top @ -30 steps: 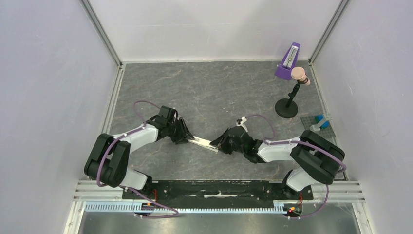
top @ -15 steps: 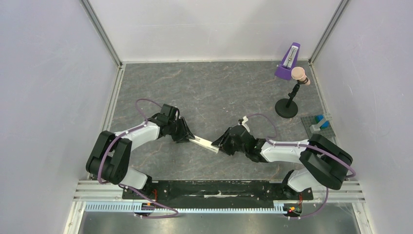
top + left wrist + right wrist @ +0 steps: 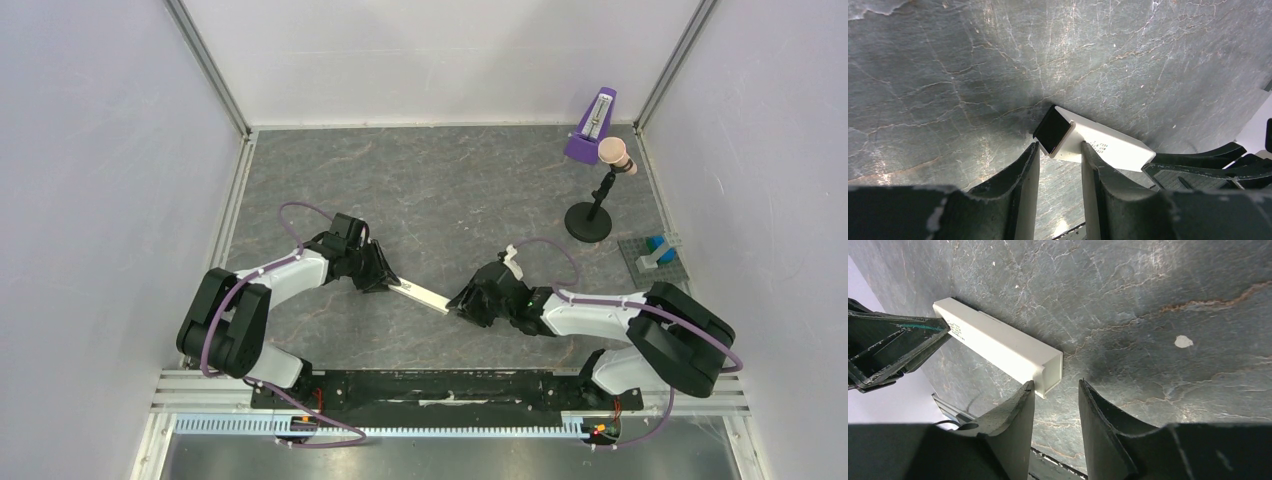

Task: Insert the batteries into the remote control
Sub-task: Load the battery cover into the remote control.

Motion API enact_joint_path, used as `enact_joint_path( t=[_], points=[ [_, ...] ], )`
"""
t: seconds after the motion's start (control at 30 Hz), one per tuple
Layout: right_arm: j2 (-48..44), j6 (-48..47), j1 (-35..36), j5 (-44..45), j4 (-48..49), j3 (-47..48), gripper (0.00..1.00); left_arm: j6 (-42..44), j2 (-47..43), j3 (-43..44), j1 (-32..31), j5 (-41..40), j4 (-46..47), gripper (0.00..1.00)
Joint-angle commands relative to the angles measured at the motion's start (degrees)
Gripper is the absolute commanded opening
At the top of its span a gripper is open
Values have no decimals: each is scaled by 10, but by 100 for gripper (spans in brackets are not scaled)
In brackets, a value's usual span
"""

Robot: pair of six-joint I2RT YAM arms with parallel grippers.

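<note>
White slim rectangular remote control [image 3: 421, 294] lies flat on the grey marbled table [image 3: 450, 190], bracketed endwise, presumably for steadying: the left gripper [image 3: 1059, 148] flanks its dark end with narrow jaws, grip uncertain; the right gripper [image 3: 1055, 385] stands part-open, remote end just beyond its tips.

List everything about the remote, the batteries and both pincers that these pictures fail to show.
Batteries: in no view; whether they sit inside the remote control is hidden by its casing.
Printed label: too small to read in either wrist view.
Left pincer: left wrist view, its own fingers hide whether the pads press the remote control.
Remote control's underside: turned away in every view.
</note>
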Motion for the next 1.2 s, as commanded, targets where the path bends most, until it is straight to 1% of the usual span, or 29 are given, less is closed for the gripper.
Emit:
enact_joint_path(
  t=[0.0, 0.1, 0.23, 0.33, 0.5, 0.6, 0.7, 0.8, 0.87, 1.0, 1.07, 1.17],
  points=[
    [4, -7, 0, 24, -40, -6, 38, 36, 33, -15, -6, -84, -51, 39],
    [17, -13, -1, 26, -34, -5, 35, 35, 33, -15, -7, -84, -51, 39],
    [37, -16, -2, 15, -25, -3, 26, 38, 31, -11, -6, -84, -51, 39],
    [46, -22, -2, 11, -24, 4, 22, 51, 28, 0, -7, -91, -51, 39],
    [69, -35, -2, -1, -45, 30, 15, 73, 16, 16, -18, -120, -50, 39],
    [83, -48, -2, -6, -80, 50, 11, 80, 16, 15, -21, -124, -49, 38],
    [104, -63, -2, -12, -109, 81, 9, 83, 15, 13, -23, -121, -43, 35],
    [123, -72, -3, -19, -126, 104, 7, 85, 12, 10, -24, -119, -41, 29],
    [130, -77, -5, -21, -133, 113, 9, 89, 9, 11, -24, -119, -41, 24],
    [119, -87, -6, -10, -136, 125, 25, 96, -6, 33, -24, -136, -64, 24],
    [110, -102, -6, -1, -142, 141, 33, 101, -19, 49, -24, -147, -78, 27],
    [91, -124, -6, 18, -155, 165, 46, 101, -49, 67, -24, -162, -87, 37]
  ],
)
